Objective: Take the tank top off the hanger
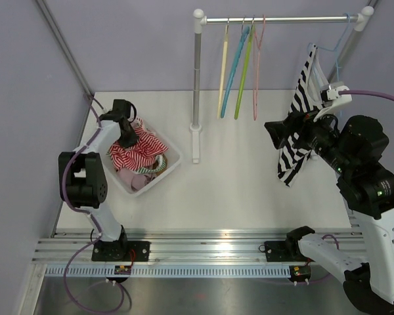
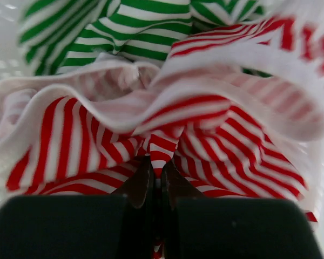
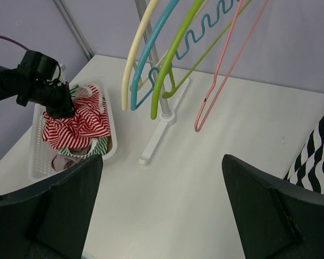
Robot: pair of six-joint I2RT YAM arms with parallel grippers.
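The tank top (image 1: 301,125), black with white zigzag stripes, hangs on a pale blue hanger (image 1: 335,49) at the right end of the rail (image 1: 282,20), in the right half of the top view. Its long axis runs from the hanger hook at upper right down to a hem above the surface (image 1: 236,184).

The right end effector (image 3: 162,162) is level with the middle of the garment. Its jaws are wide apart and hold nothing. In the right wrist view the striped cloth lies at the right edge of the frame, just beside the right-hand finger (image 3: 270,210) and outside the gap between the jaws. Whether cloth and finger touch cannot be told.

The right arm is the nearer one. Its forearm reaches from the lower right of the frame toward the rail, with the wrist turned to face left.

The left end effector (image 2: 156,183) is well apart from the garment, lowered into the white basket (image 1: 174,161) at the left of the frame. Its jaws are narrow and pinch a fold of red-striped cloth (image 2: 167,135).

Four bare hangers (image 1: 240,65) hang between the two arms.

Judgement: the garment must sit between the jaws before any pull off the hanger.
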